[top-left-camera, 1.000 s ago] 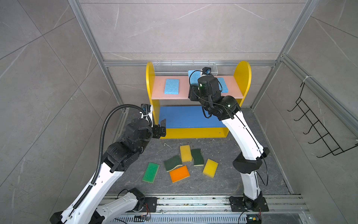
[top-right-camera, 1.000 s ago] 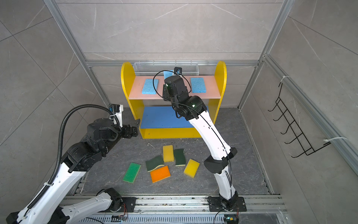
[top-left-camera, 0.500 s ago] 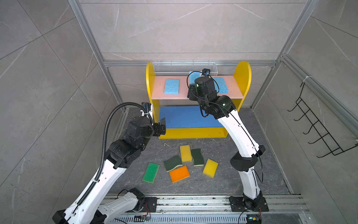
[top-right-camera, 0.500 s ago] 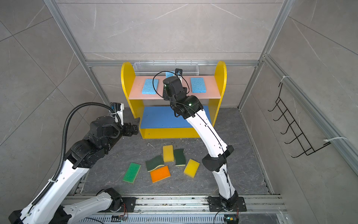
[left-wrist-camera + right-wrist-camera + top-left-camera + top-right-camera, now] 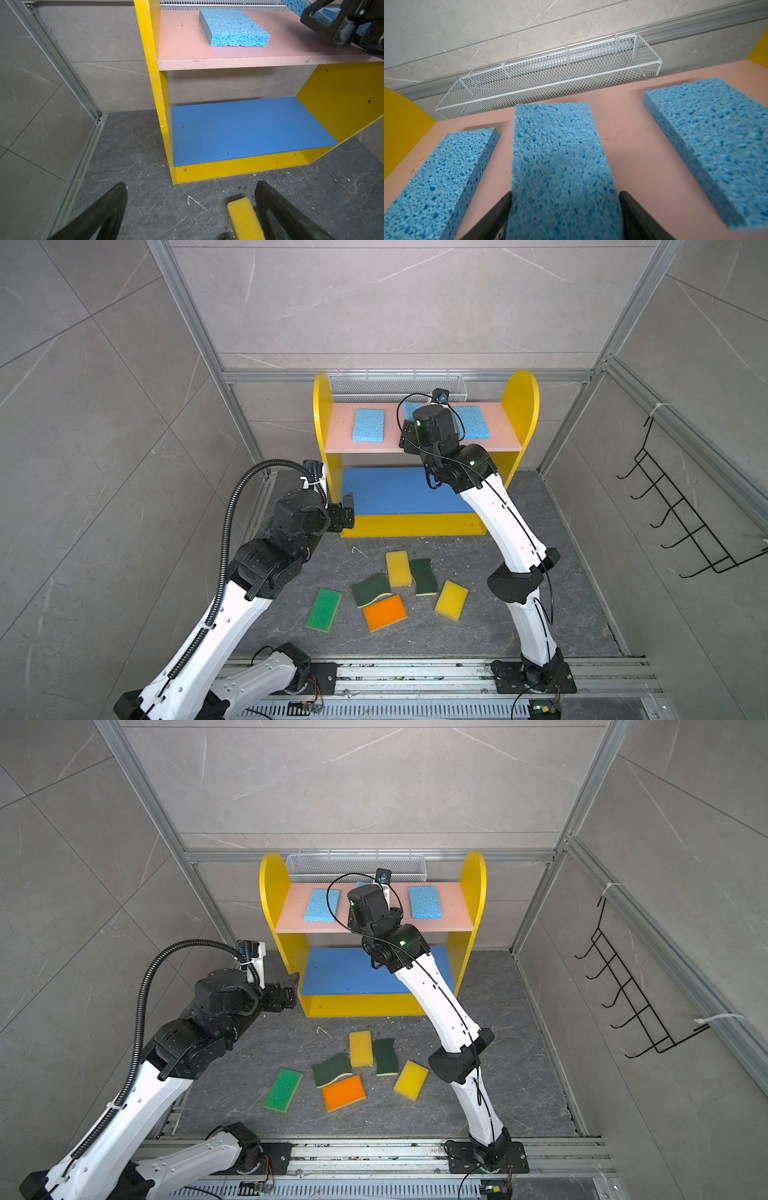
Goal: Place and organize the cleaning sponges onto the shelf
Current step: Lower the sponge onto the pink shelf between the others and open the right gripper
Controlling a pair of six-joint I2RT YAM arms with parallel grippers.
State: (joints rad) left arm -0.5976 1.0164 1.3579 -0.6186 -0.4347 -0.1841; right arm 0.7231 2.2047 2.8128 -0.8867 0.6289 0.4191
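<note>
Our right tool (image 5: 565, 193) reaches over the shelf's (image 5: 517, 402) pink board (image 5: 623, 128). Its fingers flank the middle blue sponge (image 5: 556, 145), which lies between the left blue sponge (image 5: 368, 425) and the right blue sponge (image 5: 471, 423). We cannot tell whether they press it. Our left tool (image 5: 191, 182) hovers off the shelf's front left corner, fingers wide apart and empty. Six more sponges (image 5: 385, 612) lie on the floor (image 5: 415, 639) before the shelf's front edge.
</note>
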